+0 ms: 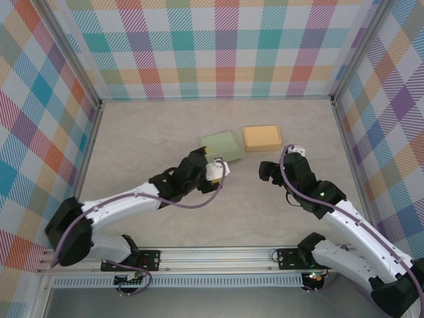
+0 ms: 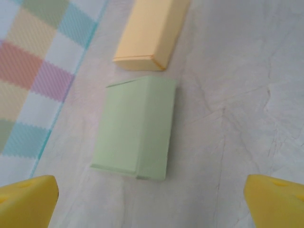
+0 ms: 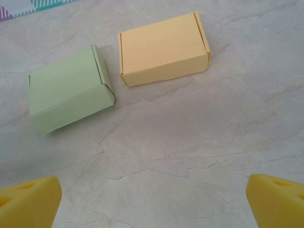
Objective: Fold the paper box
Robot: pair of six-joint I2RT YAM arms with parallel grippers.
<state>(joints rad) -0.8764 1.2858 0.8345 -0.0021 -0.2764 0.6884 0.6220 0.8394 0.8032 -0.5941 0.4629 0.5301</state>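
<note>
A light green paper box [image 1: 221, 146] lies closed and flat on the table, with an orange paper box [image 1: 262, 137] just to its right, also closed. In the left wrist view the green box [image 2: 135, 126] lies ahead of my left gripper [image 2: 152, 202], whose yellow fingertips [image 2: 28, 199] stand wide apart with nothing between them. My left gripper [image 1: 213, 167] hovers at the green box's near edge. In the right wrist view the green box [image 3: 69, 95] and the orange box [image 3: 164, 47] sit well ahead of my right gripper [image 3: 152, 199], which is open and empty. My right gripper [image 1: 270, 169] is short of the orange box.
The marbled beige table [image 1: 218, 218] is fenced by checked walls [image 1: 218, 46] at the back and both sides, with metal posts at the corners. Both arm bases sit on the rail [image 1: 218, 255] at the near edge.
</note>
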